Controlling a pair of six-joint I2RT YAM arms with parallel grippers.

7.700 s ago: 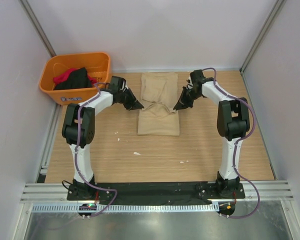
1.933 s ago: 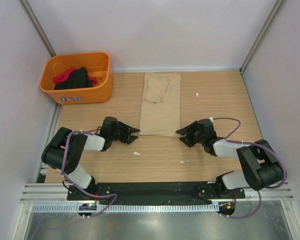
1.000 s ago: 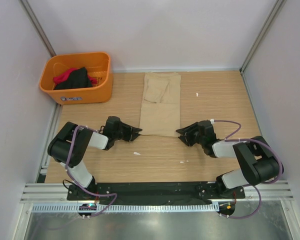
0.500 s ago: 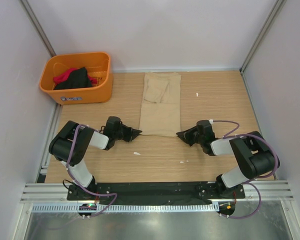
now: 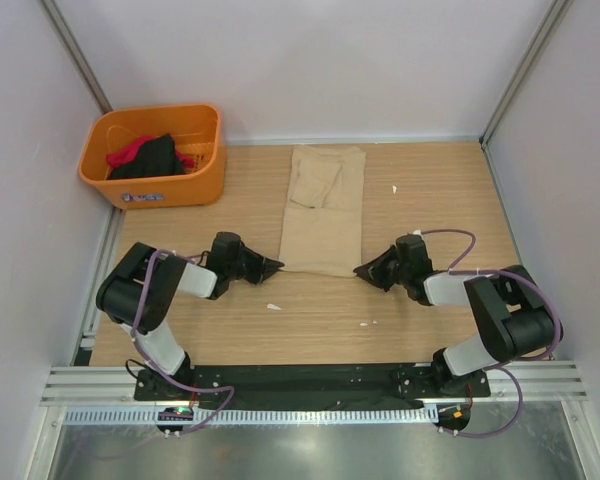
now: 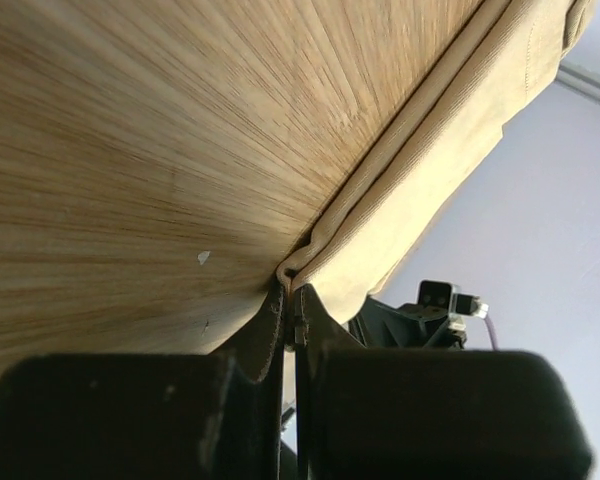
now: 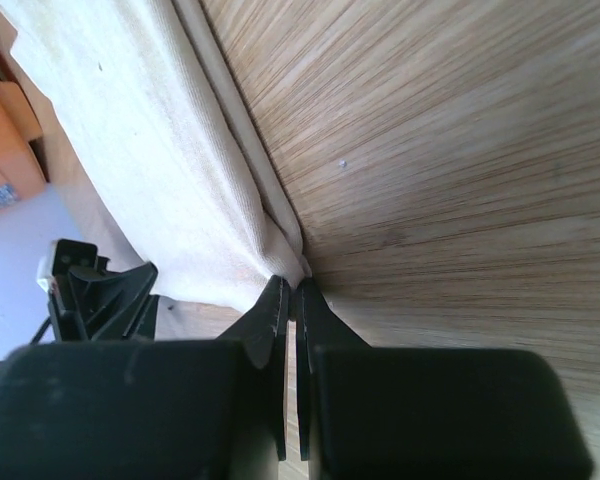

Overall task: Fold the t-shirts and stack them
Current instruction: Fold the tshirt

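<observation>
There are two robot arms, and each has one hand. One tan t-shirt (image 5: 322,215) lies flat on the wooden tabletop (image 5: 310,330), in the middle, folded into a long strip. Its far end has an extra fold on top.

The left hand (image 5: 277,264) is at the near left corner of the tan t-shirt. From the left wrist camera, its two fingers are squeezed together on the cloth edge at that corner. The right hand (image 5: 360,270) is at the near right corner. From the right wrist camera, its two fingers are also pinched tight on the corner of the cloth. Both hands are low, right down on the tabletop.

One orange basket (image 5: 185,188) sits in the far left corner of the tabletop, well apart from the tan t-shirt. Inside it are two more shirts in a heap, one black t-shirt (image 5: 155,158) and one red t-shirt (image 5: 128,152).

The basket has one small white sticker (image 5: 145,197) on its front wall. The marks on it are too small to read.

Four white bits (image 5: 273,306) lie on the wood.
</observation>
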